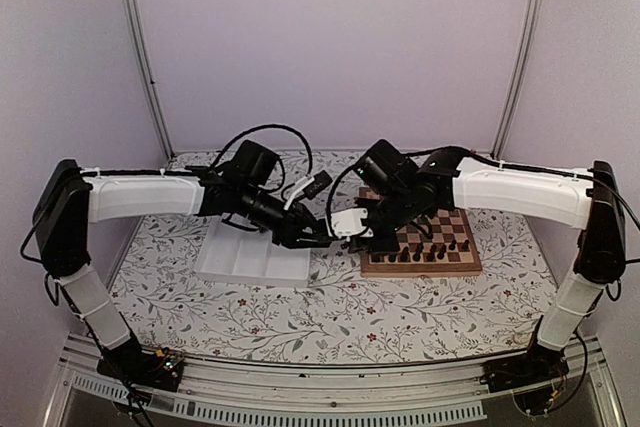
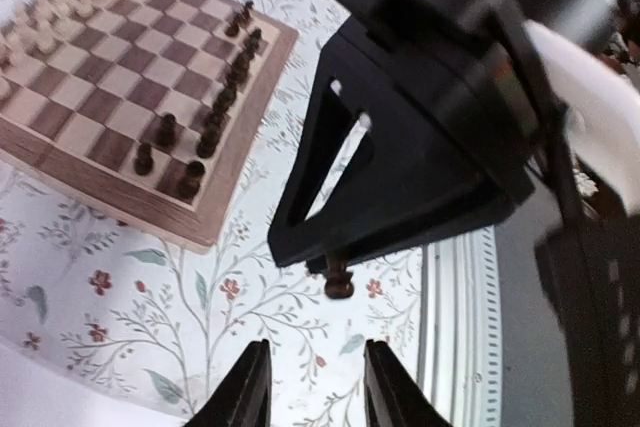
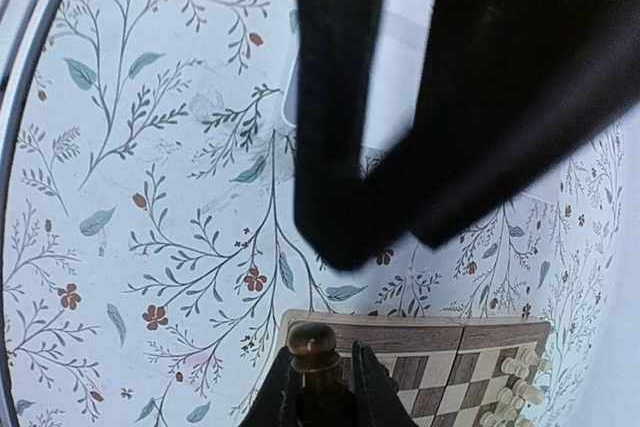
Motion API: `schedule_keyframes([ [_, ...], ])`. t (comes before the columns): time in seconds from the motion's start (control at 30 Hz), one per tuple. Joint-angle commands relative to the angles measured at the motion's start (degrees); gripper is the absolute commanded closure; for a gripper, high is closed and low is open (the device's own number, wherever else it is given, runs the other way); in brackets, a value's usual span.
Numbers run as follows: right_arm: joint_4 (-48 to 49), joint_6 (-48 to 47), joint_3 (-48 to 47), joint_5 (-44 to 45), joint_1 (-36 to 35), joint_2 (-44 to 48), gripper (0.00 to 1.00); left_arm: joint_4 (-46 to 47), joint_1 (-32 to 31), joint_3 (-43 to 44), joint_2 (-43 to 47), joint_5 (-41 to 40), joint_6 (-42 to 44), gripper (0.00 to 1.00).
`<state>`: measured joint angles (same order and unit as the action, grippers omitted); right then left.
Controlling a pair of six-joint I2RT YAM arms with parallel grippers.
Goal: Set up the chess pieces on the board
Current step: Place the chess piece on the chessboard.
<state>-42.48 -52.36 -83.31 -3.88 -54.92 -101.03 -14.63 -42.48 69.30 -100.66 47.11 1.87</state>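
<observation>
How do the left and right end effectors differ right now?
The right end effector is shut on a dark chess piece; the left end effector holds nothing. The left's fingers stand apart; the right's press the piece. Both are black and hover close together above the flowered cloth, between the tray and the board.

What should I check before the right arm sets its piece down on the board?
1. Right gripper shut on the dark piece: ok.
2. Left gripper open and empty: ok.
3. Left gripper apart from the piece: ok.
4. Free squares on the board beside the placed dark pieces: ok.
5. Piece straight in the grip: cannot tell.
6. Target square: cannot tell.
</observation>
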Motion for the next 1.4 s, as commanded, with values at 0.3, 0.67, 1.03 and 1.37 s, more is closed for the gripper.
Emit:
schedule_keyframes([
  [0.3, 9.6, 15.1, 10.6, -44.0, 17.3, 15.4, 0.93, 32.4, -13.1, -11.7, 15.8, -30.2, 12.3, 0.61],
  [0.67, 10.3, 15.2, 13.0, -49.0, 17.8, 18.1, 0.93, 32.1, -16.4, -3.3, 7.7, -29.0, 10.1, 0.64],
  [1.03, 10.3, 15.3, 13.6, -50.5, 18.4, 19.8, 0.93, 29.4, -16.4, -1.3, 5.8, -28.4, 9.4, 0.79],
  [1.37, 10.1, 15.1, 14.4, -44.2, 19.8, 21.2, 0.59, 27.4, -15.3, 2.4, 2.7, -28.9, 8.2, 0.93],
])
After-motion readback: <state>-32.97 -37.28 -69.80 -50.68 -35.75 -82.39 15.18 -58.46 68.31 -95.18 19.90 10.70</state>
